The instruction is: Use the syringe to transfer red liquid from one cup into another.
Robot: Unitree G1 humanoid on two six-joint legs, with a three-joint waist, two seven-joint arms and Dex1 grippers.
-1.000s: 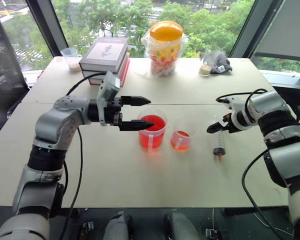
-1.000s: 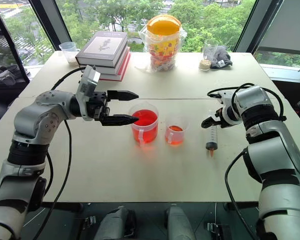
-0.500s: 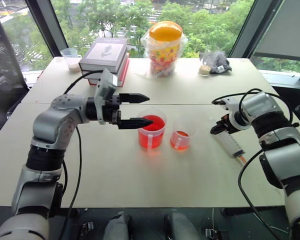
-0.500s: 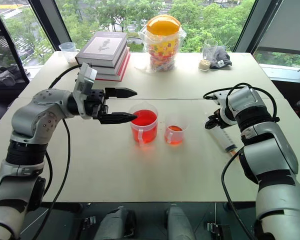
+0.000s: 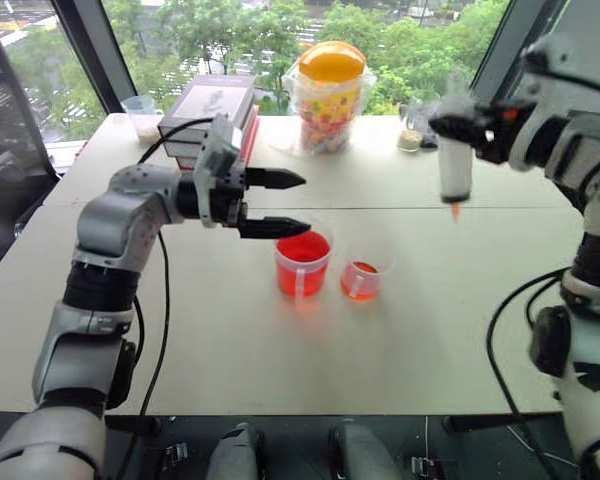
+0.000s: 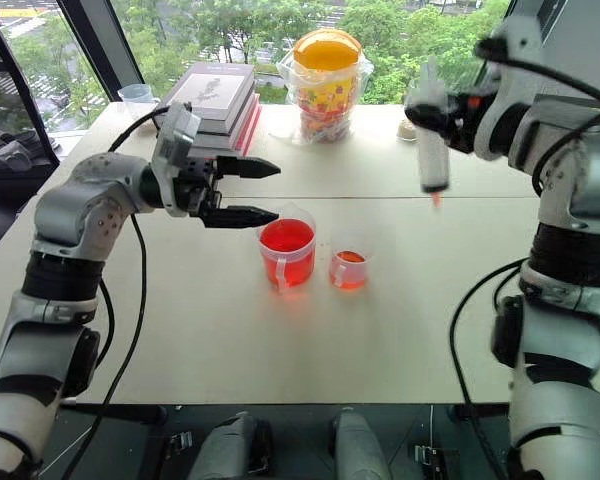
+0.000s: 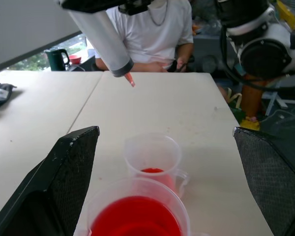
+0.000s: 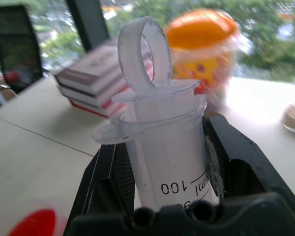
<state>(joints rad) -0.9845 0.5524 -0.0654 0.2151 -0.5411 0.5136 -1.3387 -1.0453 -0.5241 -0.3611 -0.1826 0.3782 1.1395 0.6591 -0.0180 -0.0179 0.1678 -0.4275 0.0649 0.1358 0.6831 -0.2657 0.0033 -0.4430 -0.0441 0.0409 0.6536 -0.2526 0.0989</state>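
The syringe [image 5: 455, 165] hangs upright, orange tip down, high above the table and to the right of the cups. My right gripper [image 5: 452, 126] is shut on its barrel just under the flange, and the fingers [image 8: 101, 187] flank the tube with the plunger pushed in. The larger cup [image 5: 302, 262] holds much red liquid [image 6: 286, 238]. The smaller cup [image 5: 363, 280] stands just right of it with a little red at the bottom. My left gripper [image 5: 296, 203] is open, level, pointing right, just left of and above the larger cup's rim, touching nothing.
At the table's far edge stand a stack of books [image 5: 212, 110], a yellow-lidded jar of coloured sweets [image 5: 328, 95], a small cup [image 5: 140, 115] and a dark bundle beside a glass [image 5: 428, 125]. A person in a white shirt [image 7: 152, 24] sits beyond the table's right end.
My right gripper closed on the syringe lying on the table and lifted it up, turning it upright with the tip down. The left gripper rose slightly and stays open.
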